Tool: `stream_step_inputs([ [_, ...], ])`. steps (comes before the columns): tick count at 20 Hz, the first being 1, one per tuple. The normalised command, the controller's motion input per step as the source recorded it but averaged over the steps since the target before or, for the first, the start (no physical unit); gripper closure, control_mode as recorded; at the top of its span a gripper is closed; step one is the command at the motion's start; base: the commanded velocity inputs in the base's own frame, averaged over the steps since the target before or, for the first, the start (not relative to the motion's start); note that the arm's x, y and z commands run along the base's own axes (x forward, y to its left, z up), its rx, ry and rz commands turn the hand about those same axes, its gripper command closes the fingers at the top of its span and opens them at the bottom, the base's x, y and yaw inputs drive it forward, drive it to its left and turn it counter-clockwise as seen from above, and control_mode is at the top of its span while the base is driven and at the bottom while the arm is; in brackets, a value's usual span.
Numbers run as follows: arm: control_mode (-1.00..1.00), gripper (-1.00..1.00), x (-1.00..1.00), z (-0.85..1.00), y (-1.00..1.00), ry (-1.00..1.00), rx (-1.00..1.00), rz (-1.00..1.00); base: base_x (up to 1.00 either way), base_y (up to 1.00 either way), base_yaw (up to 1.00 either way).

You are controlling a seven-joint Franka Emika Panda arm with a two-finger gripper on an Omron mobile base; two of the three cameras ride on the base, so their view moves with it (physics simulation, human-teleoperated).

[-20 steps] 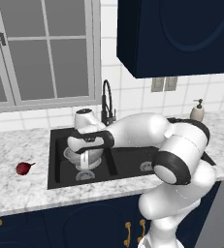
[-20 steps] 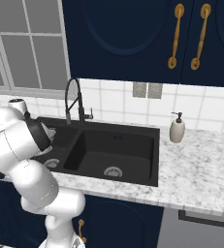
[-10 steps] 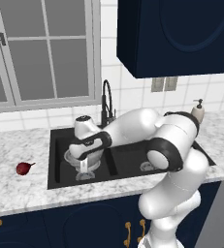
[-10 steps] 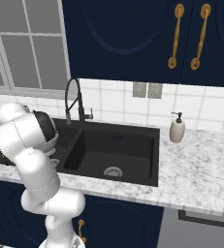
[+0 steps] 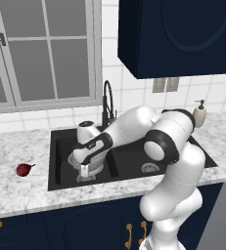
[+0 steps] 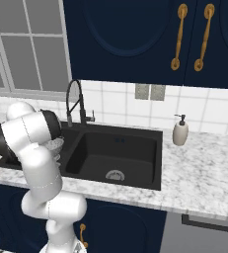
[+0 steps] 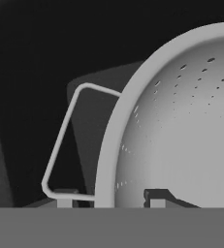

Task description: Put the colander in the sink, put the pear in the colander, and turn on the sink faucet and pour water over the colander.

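The colander (image 5: 87, 162) sits low in the sink's (image 5: 60, 184) left basin, walls close around. Jaws straddle its rim. Pale, perforated, wire-handled; the pear (image 5: 23, 169) lies on the tabletop (image 5: 16, 195).

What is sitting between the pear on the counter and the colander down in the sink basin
Nothing visible on the counter. The pear lies on bare marble left of the sink; only the gripper, open astride the colander rim, sits over the bowl.

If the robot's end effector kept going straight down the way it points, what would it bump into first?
The end effector, open astride the colander rim, points down into the left basin of the sink. The black basin floor looks like the next thing below, though how far off is unclear.
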Motion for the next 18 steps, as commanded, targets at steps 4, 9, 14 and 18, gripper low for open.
stream_step_inputs([
  [4, -1.0, 1.0, 0.25, -0.11, -0.21, 0.0, 0.0, -0.05, 0.0, 0.0, 0.0],
  [9, -1.0, 1.0, 0.05, -0.22, -0.1, 0.0, 0.0, -0.03, 0.0, 0.0, 0.0],
  [14, -1.0, 1.0, 0.0, -0.24, -0.01, 0.0, 0.0, 0.0, 0.0, 0.0, 0.0],
  [18, -1.0, 1.0, 0.0, -0.19, 0.0, 0.0, 0.0, 0.0, 0.0, 0.0, 0.0],
])
